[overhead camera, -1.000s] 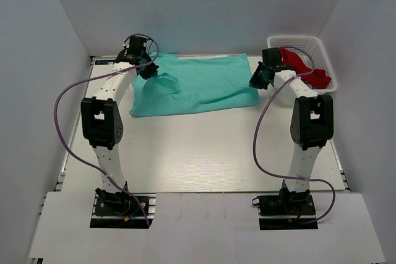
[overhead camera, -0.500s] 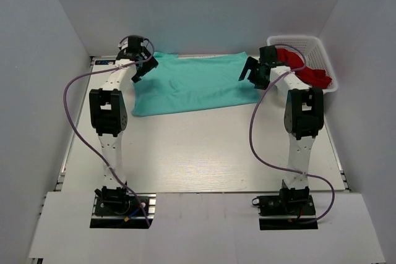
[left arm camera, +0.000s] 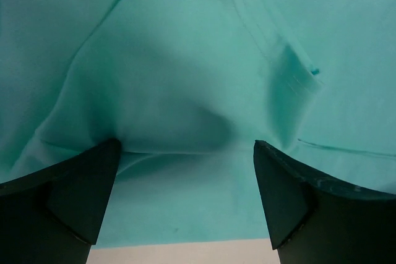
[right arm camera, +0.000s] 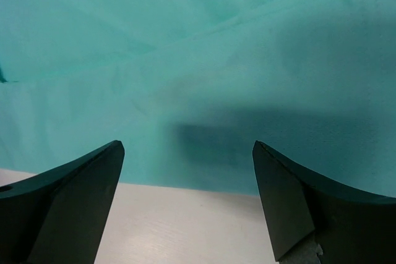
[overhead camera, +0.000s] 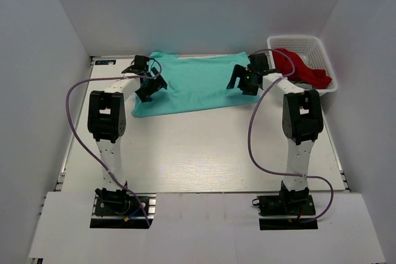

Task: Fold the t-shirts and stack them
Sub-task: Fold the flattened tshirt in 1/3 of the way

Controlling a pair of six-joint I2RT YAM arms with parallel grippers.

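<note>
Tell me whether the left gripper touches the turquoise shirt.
Touching: the left wrist view shows the left gripper denting the shirt, creases converging at its fingertips.

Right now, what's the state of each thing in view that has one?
t-shirt: laid out on the table, lightly wrinkled, not gripped
left gripper: open, low over the shirt's left end, nothing held
right gripper: open, low over the shirt's right end, nothing held
basket: upright at the far right, holding cloth
red cloth: crumpled in the basket, unfolded
</note>
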